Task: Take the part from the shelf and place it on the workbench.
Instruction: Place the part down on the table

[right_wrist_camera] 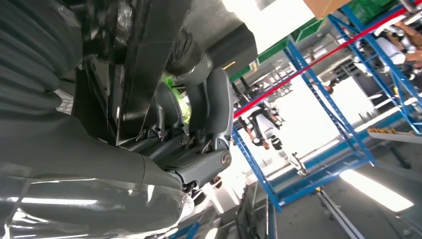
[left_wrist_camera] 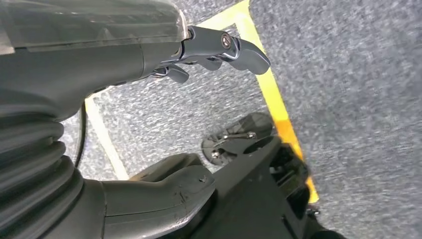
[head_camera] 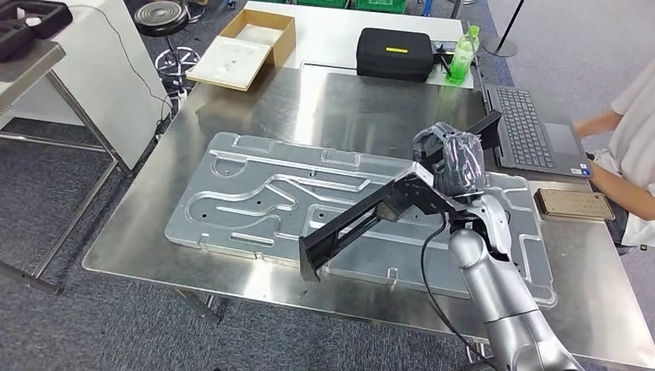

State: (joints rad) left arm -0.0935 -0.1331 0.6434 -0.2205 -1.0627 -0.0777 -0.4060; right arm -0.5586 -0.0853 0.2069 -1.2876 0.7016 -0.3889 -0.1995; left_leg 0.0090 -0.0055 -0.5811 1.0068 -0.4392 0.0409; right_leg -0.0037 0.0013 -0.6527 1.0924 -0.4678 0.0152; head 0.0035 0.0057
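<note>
Part: long black bracket (head_camera: 363,220), held tilted above the machined aluminium plate (head_camera: 255,193) on the workbench (head_camera: 324,100).
Right hand (head_camera: 452,162): fingers (right_wrist_camera: 214,107) wrapped around the bracket's upper end.
Left hand (left_wrist_camera: 149,45): fingers apart, holding nothing, above grey carpet (left_wrist_camera: 358,99).

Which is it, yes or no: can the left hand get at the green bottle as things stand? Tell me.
Probably not. The left hand hangs over the floor, holding nothing, while the green bottle stands at the workbench's far right, beyond the right hand holding the black part.
</note>
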